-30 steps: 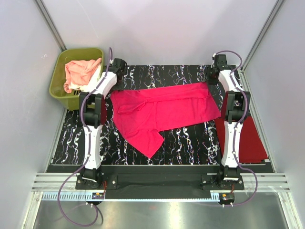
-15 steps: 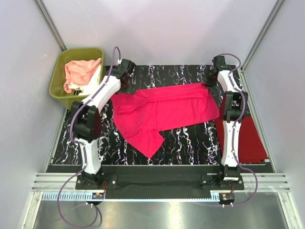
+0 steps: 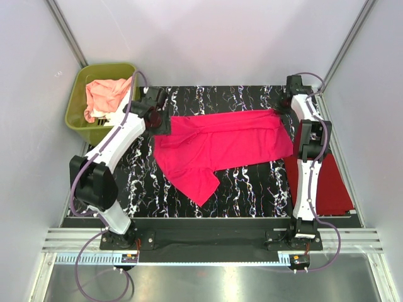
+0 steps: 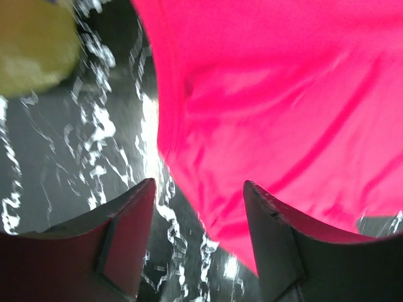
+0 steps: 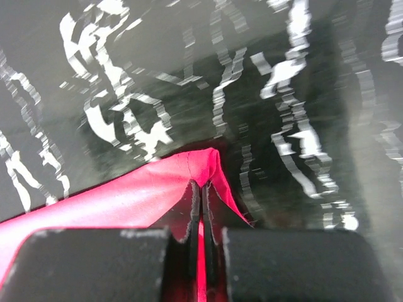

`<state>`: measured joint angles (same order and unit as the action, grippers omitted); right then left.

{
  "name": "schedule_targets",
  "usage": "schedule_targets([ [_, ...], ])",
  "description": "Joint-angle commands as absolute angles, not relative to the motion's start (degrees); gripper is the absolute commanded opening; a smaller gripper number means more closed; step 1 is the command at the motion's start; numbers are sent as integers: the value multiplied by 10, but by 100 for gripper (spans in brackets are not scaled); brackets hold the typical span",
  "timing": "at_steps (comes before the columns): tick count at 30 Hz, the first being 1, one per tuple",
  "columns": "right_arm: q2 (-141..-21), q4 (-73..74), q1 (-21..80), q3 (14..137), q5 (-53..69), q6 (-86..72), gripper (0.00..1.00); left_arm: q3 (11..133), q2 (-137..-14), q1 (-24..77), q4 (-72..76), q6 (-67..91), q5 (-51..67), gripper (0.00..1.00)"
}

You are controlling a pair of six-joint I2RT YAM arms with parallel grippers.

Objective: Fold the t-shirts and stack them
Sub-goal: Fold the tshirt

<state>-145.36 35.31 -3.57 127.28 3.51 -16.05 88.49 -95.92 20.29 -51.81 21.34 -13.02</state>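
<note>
While both arms stretch away from their bases at the 6 o'clock edge, the nearest cloth is the darker red t-shirt (image 3: pixel 332 182). It lies flat at about 4 o'clock on the right side of the black marbled table (image 3: pixel 252 185), and the right arm's long link passes above its left edge. Just past it, toward the table's middle, the hot pink t-shirt (image 3: pixel 220 148) lies spread out and loosely creased. One pointed flap of it runs down toward 6 o'clock, and its body stretches from about 9 o'clock across to 2 o'clock.

At the pink shirt's 10 o'clock corner sits the left gripper (image 3: pixel 157 121). In the left wrist view its two fingers (image 4: pixel 129 242) stand well apart with nothing between them, hanging over the shirt's hemmed edge and the bare table beside it.

At the shirt's 2 o'clock corner is the right gripper (image 3: pixel 281 108). The right wrist view shows its jaws pressed together on the pink cloth, which is pinched up into a small peak there.

Farthest off, at 10 o'clock beyond the table's left corner, the olive-green tub (image 3: pixel 74 112) holds the crumpled peach-pink t-shirt (image 3: pixel 106 93).
</note>
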Motion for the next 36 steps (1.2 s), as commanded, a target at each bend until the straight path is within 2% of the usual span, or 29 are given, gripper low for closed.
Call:
schedule_targets([
  [1,-1435,328,-54,1281,-6,-162,0,855,-931,206,-515,224,-77,62],
  [3,-1446,335,-54,1310,11,-161,0,832,-921,207,-508,231,-62,62],
  [6,-1464,355,-54,1346,30,-167,23,813,-921,207,-500,234,-48,62],
  [7,-1463,359,-54,1350,29,-168,36,812,-924,207,-498,235,-47,63],
  [8,-1459,366,-54,1350,25,-170,41,816,-927,207,-498,234,-45,63],
  [9,-1446,373,-54,1347,12,-170,52,819,-936,207,-497,233,-45,64],
  [11,-1428,380,-54,1338,-12,-171,63,824,-946,207,-490,232,-46,65],
  [14,-1385,391,-54,1314,-24,-167,68,840,-973,201,-477,222,-38,62],
  [17,-1340,395,-54,1272,-24,-161,68,855,-1005,191,-463,190,-36,56],
  [20,-1285,373,-54,1196,11,-171,62,865,-1041,166,-440,177,-16,45],
  [23,-1225,332,-54,1103,33,-185,58,875,-1074,134,-427,177,21,41],
  [26,-1184,309,-54,1038,60,-204,54,878,-1097,113,-411,170,47,46],
  [27,-1169,305,-54,1025,67,-208,52,877,-1100,108,-405,167,54,51],
  [31,-1143,277,-54,962,93,-223,48,872,-1115,103,-379,162,110,56],
  [36,-1129,274,-54,921,107,-222,50,882,-1142,103,-370,160,118,63],
])
